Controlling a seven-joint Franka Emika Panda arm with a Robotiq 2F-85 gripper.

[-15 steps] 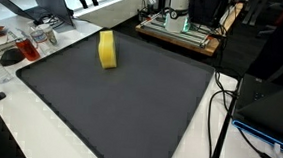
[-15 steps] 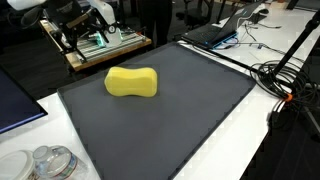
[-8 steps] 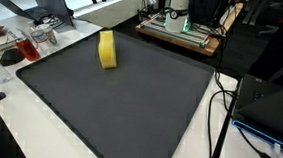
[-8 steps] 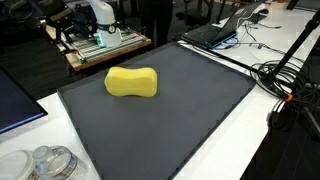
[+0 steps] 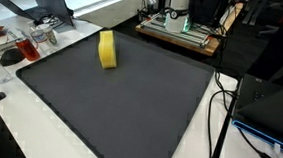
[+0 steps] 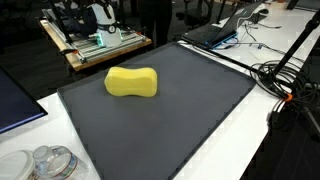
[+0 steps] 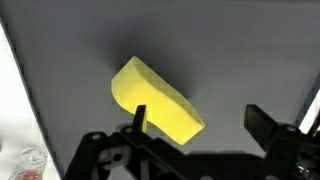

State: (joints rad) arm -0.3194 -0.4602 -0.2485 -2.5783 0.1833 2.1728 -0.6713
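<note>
A yellow sponge stands on its edge on the far left part of a dark grey mat. It also shows in the other exterior view, lying lengthwise on the mat. In the wrist view my gripper is open and empty, well above the mat. The sponge lies below it, behind the left finger and apart from both fingers. In the exterior views the gripper is almost out of frame at the top.
Glass jars and dishes stand beside the mat. A wooden tray with equipment is behind the mat. A laptop and cables lie along one side.
The gripper has risen and slid almost out through the top edge of the exterior view. The sponge has not moved.
</note>
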